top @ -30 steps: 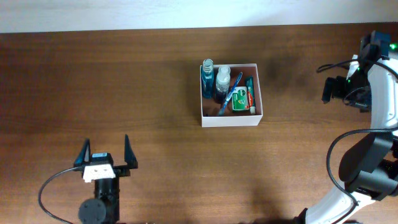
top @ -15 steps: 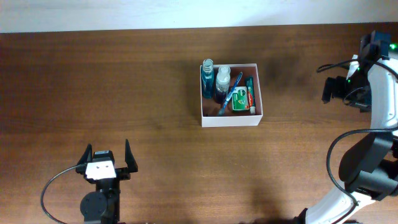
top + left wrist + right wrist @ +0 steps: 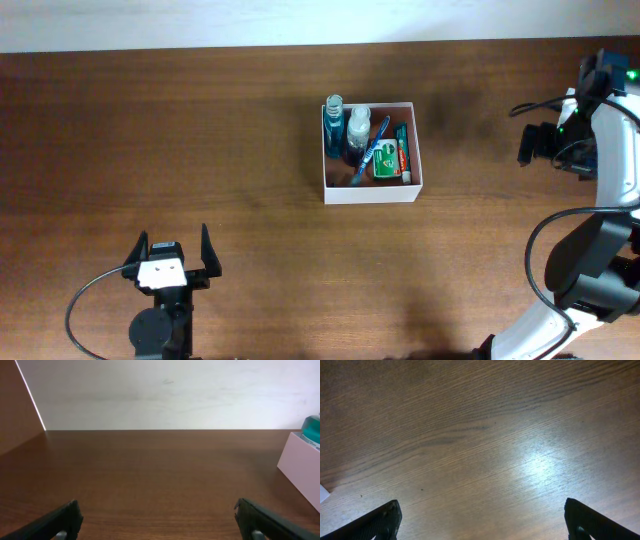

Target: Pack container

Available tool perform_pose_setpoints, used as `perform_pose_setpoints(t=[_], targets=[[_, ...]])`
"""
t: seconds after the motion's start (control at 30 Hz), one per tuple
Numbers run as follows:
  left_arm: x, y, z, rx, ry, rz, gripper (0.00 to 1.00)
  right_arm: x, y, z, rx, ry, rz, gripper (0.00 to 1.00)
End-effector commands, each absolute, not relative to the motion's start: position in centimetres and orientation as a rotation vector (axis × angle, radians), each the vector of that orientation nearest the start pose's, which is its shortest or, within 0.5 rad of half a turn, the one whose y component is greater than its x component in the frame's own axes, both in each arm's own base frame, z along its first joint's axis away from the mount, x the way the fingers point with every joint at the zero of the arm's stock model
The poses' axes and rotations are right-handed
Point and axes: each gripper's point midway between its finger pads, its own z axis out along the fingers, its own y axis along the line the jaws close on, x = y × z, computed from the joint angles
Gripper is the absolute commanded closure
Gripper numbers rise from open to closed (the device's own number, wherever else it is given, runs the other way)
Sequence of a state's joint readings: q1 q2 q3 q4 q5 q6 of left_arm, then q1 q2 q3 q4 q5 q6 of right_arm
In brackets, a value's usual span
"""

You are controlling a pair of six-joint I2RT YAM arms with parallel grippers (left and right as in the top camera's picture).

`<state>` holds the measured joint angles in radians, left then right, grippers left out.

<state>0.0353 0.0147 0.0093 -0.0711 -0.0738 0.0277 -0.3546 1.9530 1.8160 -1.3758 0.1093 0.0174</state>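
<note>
The left fingers [image 3: 205, 250] stand wide apart and empty over the near left of the desk [image 3: 250, 120], and the right fingers [image 3: 382, 519], equally spread, hold nothing at its right edge. The container [image 3: 372, 193] sits at about 2 o'clock from the left fingers, well apart from both, near-square with no clear long axis, open top up. The desk is dark wood-grain, with a pale wall [image 3: 175, 390] along its far edge.
</note>
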Motion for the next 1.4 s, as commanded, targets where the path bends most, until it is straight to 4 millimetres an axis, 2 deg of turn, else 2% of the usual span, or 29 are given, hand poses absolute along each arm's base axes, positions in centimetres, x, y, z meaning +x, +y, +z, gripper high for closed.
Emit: perform_pose_setpoints(t=[0.0, 0.73, 0.83, 0.97, 1.13, 1.27, 1.37], targets=[[24.5, 2.1, 15.8, -0.047, 1.645, 0.116, 0.01, 35.4, -15.4, 15.5, 0.565, 3.002, -0.214, 0.01], [24.5, 2.1, 15.8, -0.047, 1.645, 0.116, 0.01, 35.4, -15.3, 15.5, 0.563, 3.002, -0.214, 0.01], [24.5, 2.1, 15.8, -0.047, 1.645, 0.116, 0.01, 35.4, -15.3, 16.0, 0.562, 2.988, -0.217, 0.01], [24.5, 2.1, 15.8, -0.047, 1.645, 0.116, 0.01, 35.0, -15.2, 18.1, 0.556, 2.929, -0.228, 0.01], [24.5, 2.1, 15.8, -0.047, 1.645, 0.116, 0.01, 34.2, -14.3, 22.5, 0.523, 2.808, -0.246, 0.01], [24.5, 2.1, 15.8, -0.048, 1.645, 0.116, 0.01, 33.5, -12.1, 26.5, 0.440, 2.702, -0.248, 0.01], [24.5, 2.1, 15.8, -0.047, 1.645, 0.116, 0.01, 32.8, -9.4, 29.3, 0.341, 2.624, -0.235, 0.01]])
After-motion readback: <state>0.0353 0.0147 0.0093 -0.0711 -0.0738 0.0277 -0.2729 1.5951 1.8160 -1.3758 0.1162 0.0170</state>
